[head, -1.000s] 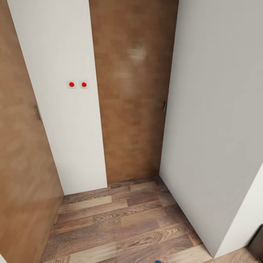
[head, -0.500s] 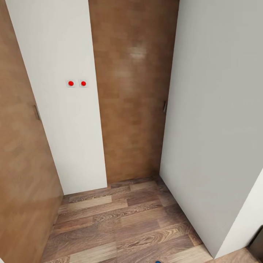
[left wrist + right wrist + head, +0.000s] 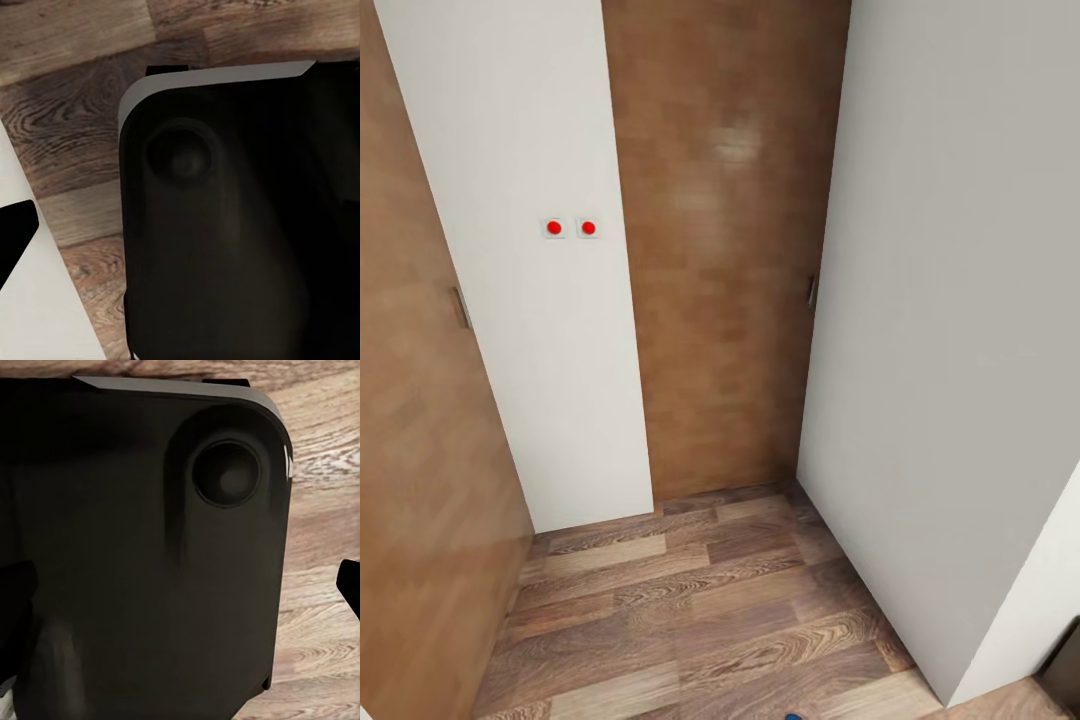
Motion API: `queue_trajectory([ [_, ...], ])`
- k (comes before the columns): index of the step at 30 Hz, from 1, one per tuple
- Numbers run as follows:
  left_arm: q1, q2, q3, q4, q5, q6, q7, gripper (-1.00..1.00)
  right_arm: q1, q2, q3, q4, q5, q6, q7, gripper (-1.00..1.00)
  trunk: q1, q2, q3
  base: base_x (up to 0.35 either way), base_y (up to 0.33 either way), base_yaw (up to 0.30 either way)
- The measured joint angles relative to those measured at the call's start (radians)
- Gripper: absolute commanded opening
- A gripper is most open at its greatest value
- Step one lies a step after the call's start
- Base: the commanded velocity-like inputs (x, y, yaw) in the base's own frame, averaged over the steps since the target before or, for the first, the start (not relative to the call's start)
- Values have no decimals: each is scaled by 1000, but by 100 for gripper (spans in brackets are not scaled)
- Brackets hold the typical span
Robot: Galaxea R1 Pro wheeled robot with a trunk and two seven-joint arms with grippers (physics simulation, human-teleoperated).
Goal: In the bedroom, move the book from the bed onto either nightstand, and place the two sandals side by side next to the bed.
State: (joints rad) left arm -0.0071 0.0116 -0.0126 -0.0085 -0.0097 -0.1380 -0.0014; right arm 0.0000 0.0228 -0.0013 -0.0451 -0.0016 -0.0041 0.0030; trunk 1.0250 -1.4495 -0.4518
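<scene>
Almost nothing has moved since a second ago: the two red buttons [image 3: 571,227] on the white wall panel [image 3: 530,280] sit a hair higher and further left in the head view, so the camera has drifted slightly and then settled, while the scene itself is unchanged.

From where I stand the robot faces a narrow alcove. Beside the white wall panel, to its right, a brown door [image 3: 720,250] closes the far end; another white wall [image 3: 950,330] stands beyond that, and the wood-plank floor [image 3: 700,610] runs out from the panel's foot. No bed, book or nightstand is on show here. A tiny blue speck [image 3: 793,716] lies on the floor well in front of the panel, at the very bottom edge of the head view (possibly a sandal, too small to say).

Both wrist cameras look down at the robot's own dark base [image 3: 240,225] over the same planks, and I cannot tell how either pair of jaws stands. With the task's things out of sight, neither arm is yet the nearer; my guess is the robot must first turn away from the panel.
</scene>
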Motion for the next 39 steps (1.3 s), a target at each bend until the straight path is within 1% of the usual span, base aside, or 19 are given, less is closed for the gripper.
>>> queue_trajectory([
  [11, 0, 0, 0, 0, 0, 0, 0, 100, 0, 7, 0, -3, 0, 0, 0, 100, 0, 0, 0, 86, 13, 0],
  [22, 0, 0, 0, 0, 0, 0, 0, 100, 0, 15, -1, -17, 0, 0, 0, 100, 0, 0, 0, 21, 4, 0],
  [39, 0, -1, 0, 0, 0, 0, 0, 100, 0, 15, -1, -89, 4, 1, 0, 100, 0, 0, 0, 28, 0, 0],
])
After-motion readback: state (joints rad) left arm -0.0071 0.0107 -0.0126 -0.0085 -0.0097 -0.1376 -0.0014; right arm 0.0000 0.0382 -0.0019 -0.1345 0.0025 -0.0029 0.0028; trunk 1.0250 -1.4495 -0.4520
